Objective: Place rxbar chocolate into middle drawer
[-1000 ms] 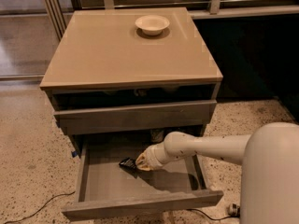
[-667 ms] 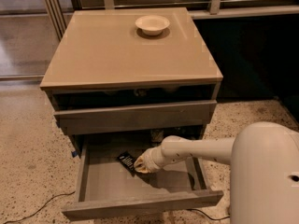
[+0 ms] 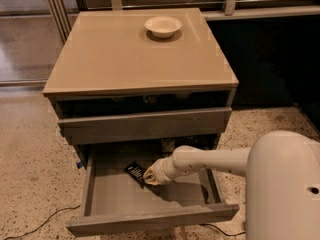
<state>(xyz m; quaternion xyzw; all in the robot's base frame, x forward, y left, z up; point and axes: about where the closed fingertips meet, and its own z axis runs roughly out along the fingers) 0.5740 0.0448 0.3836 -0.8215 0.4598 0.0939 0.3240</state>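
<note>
The rxbar chocolate (image 3: 135,173) lay flat and askew on the grey floor of the middle drawer (image 3: 150,220), which stood pulled out at the bottom of the cabinet, nearest the camera. The gripper (image 3: 150,177) sat inside that drawer at the bar's right end, touching it (whether it was clamped on the wrapper or only resting against it could not be told). The pale arm (image 3: 210,161) reached in from the right, from the rounded robot body (image 3: 285,184) in the near corner. A thin cable (image 3: 45,221) trailed over the speckled ground at left. Just above the open drawer sat a grey drawer front (image 3: 145,125), and farther back a cream bowl (image 3: 163,26) stood on the tan cabinet top (image 3: 130,59)
</note>
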